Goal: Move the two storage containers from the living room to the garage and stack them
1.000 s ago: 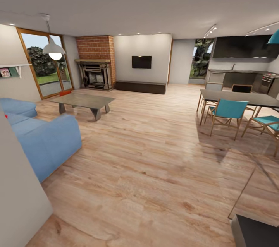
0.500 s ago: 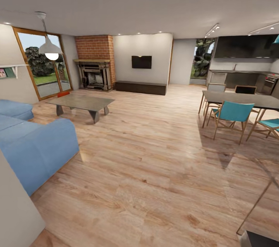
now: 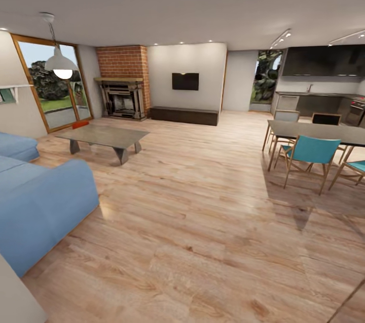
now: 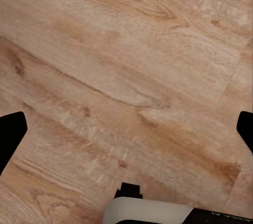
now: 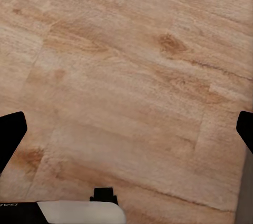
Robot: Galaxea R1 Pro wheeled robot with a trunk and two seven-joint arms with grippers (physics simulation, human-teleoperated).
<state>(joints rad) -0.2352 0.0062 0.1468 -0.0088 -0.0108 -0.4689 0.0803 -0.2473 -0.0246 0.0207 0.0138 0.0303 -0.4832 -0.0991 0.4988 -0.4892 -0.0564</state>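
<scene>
I am in the living room, with its light wood-plank floor (image 3: 203, 201) stretching ahead. A small red-orange shape (image 3: 80, 124), seemingly one of the storage containers, lies on the floor by the glass door, behind the coffee table (image 3: 103, 136). It is too small to make out in detail. In the left wrist view my left gripper (image 4: 126, 134) is open over bare planks, its dark fingertips (image 4: 10, 134) far apart. My right gripper (image 5: 126, 134) is likewise open above the wood floor, nothing between its fingertips (image 5: 10, 134).
A blue sofa (image 3: 35, 201) fills the left foreground. The brick fireplace (image 3: 124, 80) and wall TV (image 3: 185, 81) over a dark low cabinet (image 3: 185, 115) stand at the back. A dining table (image 3: 324, 133) with teal chairs (image 3: 309, 153) is at the right, a kitchen behind it.
The whole view has shifted: the camera moved forward, so the sofa and near wall corner slid toward the lower left and the dark object at the bottom right left the frame.
</scene>
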